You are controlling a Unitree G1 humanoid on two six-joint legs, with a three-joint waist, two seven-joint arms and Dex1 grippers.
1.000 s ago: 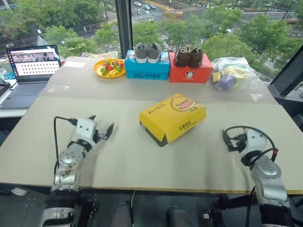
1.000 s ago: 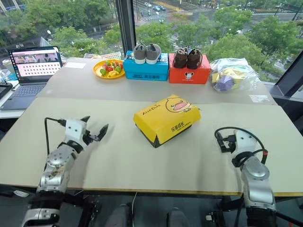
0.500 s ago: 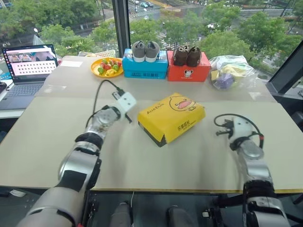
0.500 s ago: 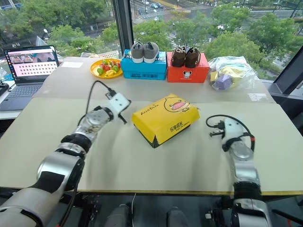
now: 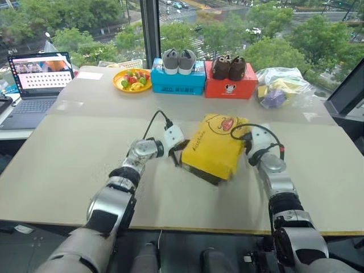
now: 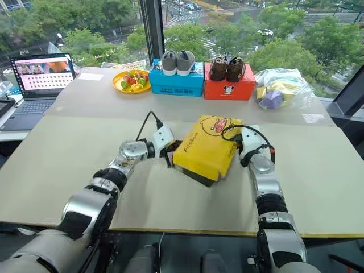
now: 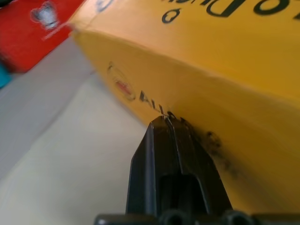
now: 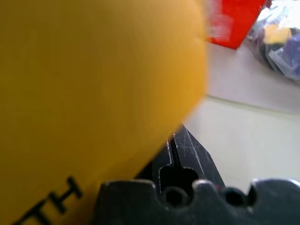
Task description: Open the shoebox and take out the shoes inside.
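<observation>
shoebox (image 5: 215,147): lid down, set mid-bench (image 5: 85,165), flanked by both arms | left gripper (image 7: 168,119): fingers clenched together, nothing grasped, tips pressed to the yellow side wall | right gripper (image 8: 172,138): fingers clenched, nothing grasped, held against the box's opposite side | blue box (image 5: 178,82) and red box (image 5: 229,86): seen at the far edge

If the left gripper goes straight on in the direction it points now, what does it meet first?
Almost certainly the shoebox. The left gripper, fingers shut, points at the box's yellow side wall, with its tips at or almost on the cardboard; actual contact is hard to judge. The right gripper is at the opposite side.
</observation>
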